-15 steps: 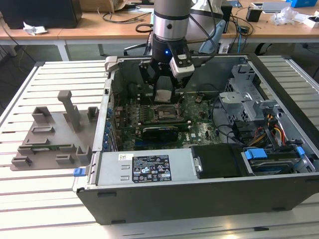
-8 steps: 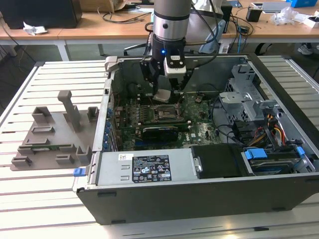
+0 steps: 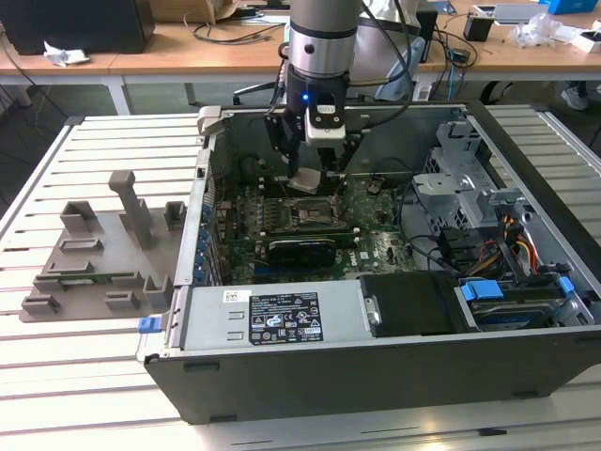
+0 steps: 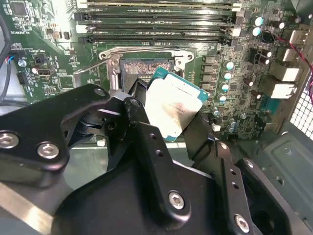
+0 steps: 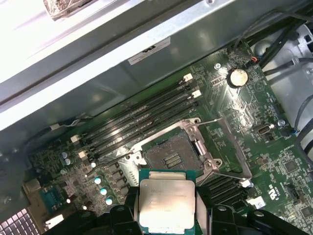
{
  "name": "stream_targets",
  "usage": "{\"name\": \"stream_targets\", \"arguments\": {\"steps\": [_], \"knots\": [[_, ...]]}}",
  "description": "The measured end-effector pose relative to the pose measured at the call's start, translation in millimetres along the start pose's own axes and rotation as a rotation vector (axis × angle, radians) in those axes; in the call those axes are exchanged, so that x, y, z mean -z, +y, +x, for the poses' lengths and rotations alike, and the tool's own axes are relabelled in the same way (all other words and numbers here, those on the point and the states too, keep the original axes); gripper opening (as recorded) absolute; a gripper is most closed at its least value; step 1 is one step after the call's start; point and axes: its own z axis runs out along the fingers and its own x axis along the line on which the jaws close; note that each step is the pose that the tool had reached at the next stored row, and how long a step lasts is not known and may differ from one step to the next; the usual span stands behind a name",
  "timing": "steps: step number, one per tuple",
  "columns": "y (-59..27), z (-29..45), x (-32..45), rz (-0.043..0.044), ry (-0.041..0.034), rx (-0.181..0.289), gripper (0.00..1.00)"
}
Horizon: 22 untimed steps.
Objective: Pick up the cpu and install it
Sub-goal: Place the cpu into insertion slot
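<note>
Hand [image 4: 168, 115] gripping cpu [image 5: 167, 204] by two edges, held above open socket [image 5: 172, 155]

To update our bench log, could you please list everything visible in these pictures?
cpu: one, silvery-grey top, held between the jaws near the socket.
socket: one, dark, empty, on the motherboard.
motherboard: one, green, flat inside the case.
memory slots: several, black, beside the socket.
case: one, grey, open, on the slatted table.
tray: one, grey, with upright blocks, the exterior view's left of the case.
slatted table: one, pale metal, under everything.
cables: one bundle, multicoloured, inside the case, the exterior view's right.
arm: one, silver and black, above the case.
gripper: one, black, shut on the cpu.
</note>
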Motion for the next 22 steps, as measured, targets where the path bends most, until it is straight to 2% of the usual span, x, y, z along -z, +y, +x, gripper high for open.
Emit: {"name": "stream_targets", "arguments": {"steps": [22], "knots": [[0.0, 0.0, -0.2, -0.0096, 0.0038, -0.208, 0.55]]}}
